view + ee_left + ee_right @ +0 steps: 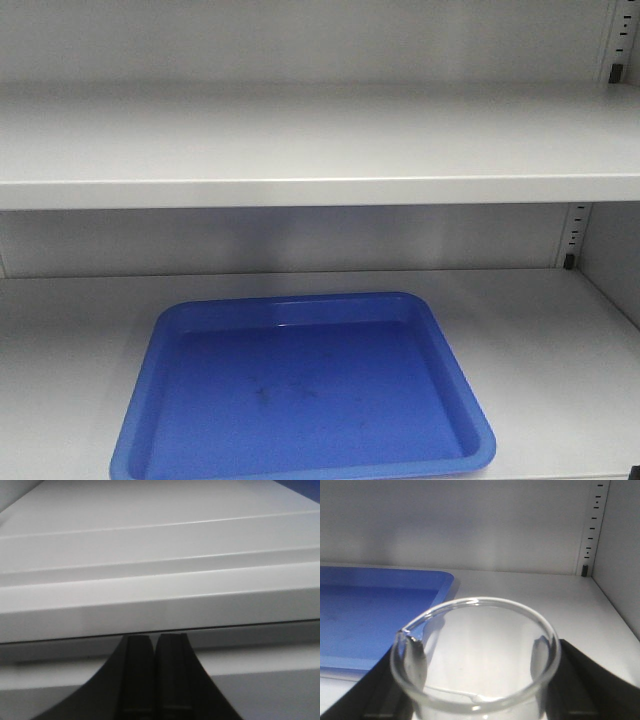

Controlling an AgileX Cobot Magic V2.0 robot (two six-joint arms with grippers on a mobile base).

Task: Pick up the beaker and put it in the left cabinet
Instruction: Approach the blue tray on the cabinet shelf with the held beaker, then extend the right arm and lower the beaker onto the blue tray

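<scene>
The beaker (480, 645) is gripped upright between the dark fingers (580, 680) of the right claw (475, 690), with its spout toward the claw's left. A shelf (535, 595) of the grey cabinet (470, 525) is seen below and ahead of the claw. A blue tray (370, 615) is seen to its left and a slotted upright (592, 530) to its front right. The left claw (156, 675) is pressed shut and empty.

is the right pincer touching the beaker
Touching. In the right wrist view the right pincer grips the beaker, dark pads pressed against both sides of the glass.

Tray (300, 400) on lower shelf (545, 340), beaker (475, 655) to right.
</scene>
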